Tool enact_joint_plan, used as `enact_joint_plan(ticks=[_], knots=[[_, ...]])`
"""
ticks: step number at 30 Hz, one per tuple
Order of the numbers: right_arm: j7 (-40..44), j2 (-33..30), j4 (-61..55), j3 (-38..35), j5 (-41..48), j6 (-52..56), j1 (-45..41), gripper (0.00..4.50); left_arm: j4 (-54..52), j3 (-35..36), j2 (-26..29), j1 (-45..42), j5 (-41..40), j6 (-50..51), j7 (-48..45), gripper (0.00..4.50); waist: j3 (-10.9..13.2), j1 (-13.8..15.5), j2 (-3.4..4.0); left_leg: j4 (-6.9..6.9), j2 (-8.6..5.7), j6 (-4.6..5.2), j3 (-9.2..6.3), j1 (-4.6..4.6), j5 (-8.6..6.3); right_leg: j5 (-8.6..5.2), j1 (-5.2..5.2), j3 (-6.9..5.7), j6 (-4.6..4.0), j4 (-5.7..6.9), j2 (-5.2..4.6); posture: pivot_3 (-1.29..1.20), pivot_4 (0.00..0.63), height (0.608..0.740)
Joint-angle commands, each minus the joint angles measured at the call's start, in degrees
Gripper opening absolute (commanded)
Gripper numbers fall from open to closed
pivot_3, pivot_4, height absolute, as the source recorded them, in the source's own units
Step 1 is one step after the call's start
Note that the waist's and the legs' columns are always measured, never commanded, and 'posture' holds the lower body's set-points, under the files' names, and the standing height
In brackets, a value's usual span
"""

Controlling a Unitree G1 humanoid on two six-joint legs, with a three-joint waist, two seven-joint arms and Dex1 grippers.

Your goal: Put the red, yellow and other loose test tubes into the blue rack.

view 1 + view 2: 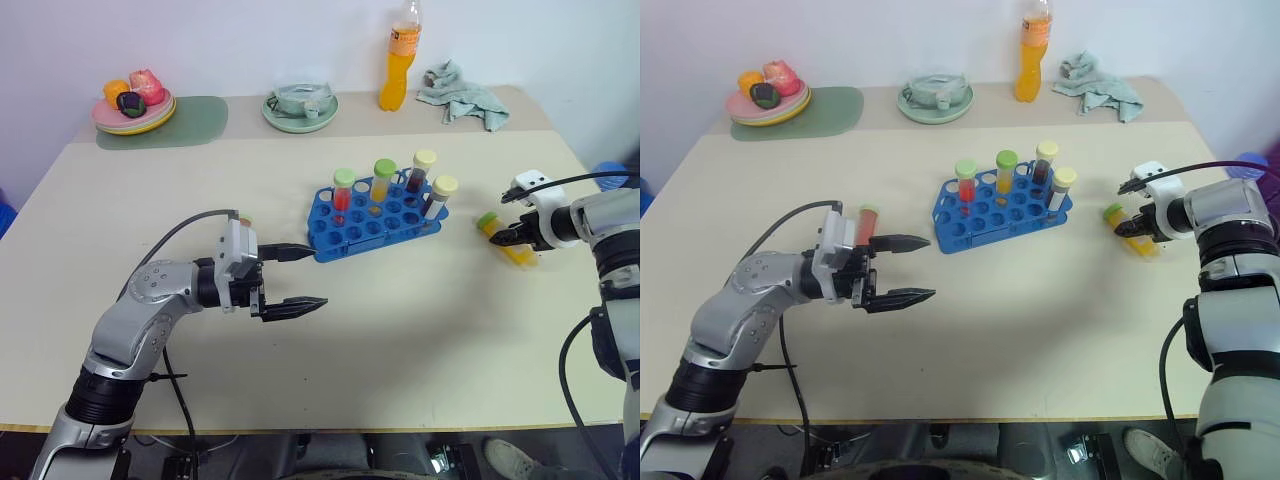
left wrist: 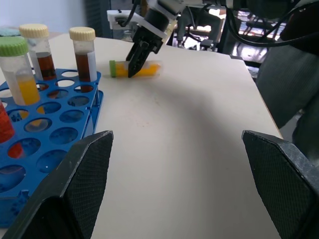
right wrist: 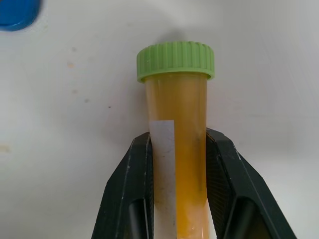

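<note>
Right end effector is gripping the yellow tube, lying on the desk right of the blue rack. Left end effector is hovering open near the rack's left end.

Rack sits mid table, w/ four tubes standing in its far rows. Loose tube lies flat on table to rack's right, near the right edge; right claw is down on it, one finger each side of its body. Left claw hangs level over table, just left of and nearer than rack, pointing right. Along far edge, left to right: plate of food on a mat, dish, bottle, cloth.
</note>
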Motion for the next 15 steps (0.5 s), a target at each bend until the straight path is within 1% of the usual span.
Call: enact_joint_plan(ticks=[1, 3, 4, 5, 6, 8, 9, 11, 12, 14, 15], knots=[[6.11, -3.66, -22.34, -8.04, 8.28, -4.37, 10.81, 0.75, -1.44, 0.98, 0.15, 0.72, 0.10, -1.42, 0.49, 4.26, 0.01, 0.34, 0.00, -0.02, -0.01, 0.00, 0.00, -0.01, 0.00, 0.00, -0.02, 0.00, 0.00, 0.00, 0.00, 0.00, 0.150, 0.739], [12.61, -4.91, -38.21, -14.04, 17.77, -1.47, 21.57, 0.75, -1.26, 1.02, 0.24, 0.94, 0.26, -1.64, 0.54, 4.26, 0.02, 0.53, 0.03, -0.02, -0.01, 0.00, -0.02, -0.06, -0.02, -0.01, -0.04, -0.01, 0.01, -0.03, -0.01, 0.00, 0.150, 0.739], [13.38, -5.37, -45.05, -16.03, 20.27, -0.37, 26.55, 0.75, -1.17, 1.00, 0.27, 0.96, 0.27, -1.73, 0.51, 4.26, 0.01, 0.79, 0.04, -0.01, -0.01, 0.02, -0.03, -0.11, -0.02, -0.01, -0.07, -0.02, 0.01, -0.03, -0.02, 0.00, 0.150, 0.739], [11.99, -4.22, -52.28, -18.73, 23.24, 1.59, 31.13, 0.75, -1.03, 0.95, 0.24, 0.91, 0.27, -1.80, 0.47, 4.26, 0.01, 1.07, 0.04, 0.01, -0.01, 0.04, -0.04, -0.14, -0.04, -0.01, -0.08, -0.02, 0.01, -0.03, -0.03, 0.00, 0.150, 0.739], [10.11, -3.31, -56.94, -20.58, 24.93, 2.97, 34.03, 0.75, -0.92, 0.89, 0.22, 0.85, 0.25, -1.86, 0.46, 4.26, 0.01, 1.09, 0.04, 0.04, 0.00, 0.05, -0.04, -0.15, -0.05, -0.01, -0.08, -0.02, 0.02, -0.03, -0.05, 0.00, 0.150, 0.739], [4.68, 2.30, -66.51, -24.41, 30.81, 6.00, 38.84, 0.75, -0.34, 0.55, 0.10, 0.35, 0.32, -2.09, 0.16, 4.26, 0.01, 1.04, 0.04, 0.15, 0.00, 0.04, -0.01, -0.15, -0.06, 0.00, -0.08, 0.03, 0.01, 0.00, -0.06, 0.00, 0.150, 0.739], [1.30, 5.61, -69.37, -25.57, 32.46, 6.38, 40.11, 0.75, 0.02, 0.44, 0.00, -0.02, 0.28, -2.13, 0.01, 4.26, 0.01, 0.97, 0.04, 0.21, 0.02, -0.01, -0.02, -0.14, -0.09, 0.03, -0.08, 0.06, -0.03, -0.01, -0.04, 0.00, 0.150, 0.739], [-8.50, 14.45, -71.17, -27.29, 30.61, -0.28, 40.40, 0.75, 0.57, 0.32, -0.14, -0.58, 0.19, -2.13, -0.27, 4.26, -0.02, 0.87, -0.03, 0.23, 0.03, -0.06, -0.04, -0.09, -0.11, 0.03, -0.08, 0.14, -0.12, -0.01, 0.00, 0.00, 0.150, 0.739], [-12.01, 18.31, -70.52, -28.06, 30.25, -3.20, 39.50, 0.75, 0.80, 0.27, -0.16, -0.81, 0.22, -2.16, -0.46, 4.26, -0.02, 0.93, -0.02, 0.22, 0.04, -0.07, -0.04, -0.02, -0.12, 0.00, -0.03, 0.15, -0.22, -0.02, 0.01, 0.00, 0.150, 0.739], [-14.01, 25.12, -66.74, -29.20, 32.76, -8.86, 36.07, 0.75, 1.42, 0.24, -0.22, -1.30, 0.17, -2.20, -0.91, 4.26, -0.01, 1.07, -0.01, 0.21, 0.03, -0.08, -0.04, -0.01, -0.11, -0.03, -0.03, 0.16, -0.28, -0.04, 0.01, 0.00, 0.150, 0.739], [-15.07, 28.08, -64.73, -29.14, 32.41, -13.19, 34.64, 0.75, 1.73, 0.20, -0.25, -1.48, 0.26, -2.32, -1.08, 4.26, -0.01, 1.08, -0.01, 0.19, -0.01, -0.08, -0.03, -0.01, -0.11, 0.00, -0.06, 0.16, -0.23, -0.05, 0.01, 0.00, 0.150, 0.739]])
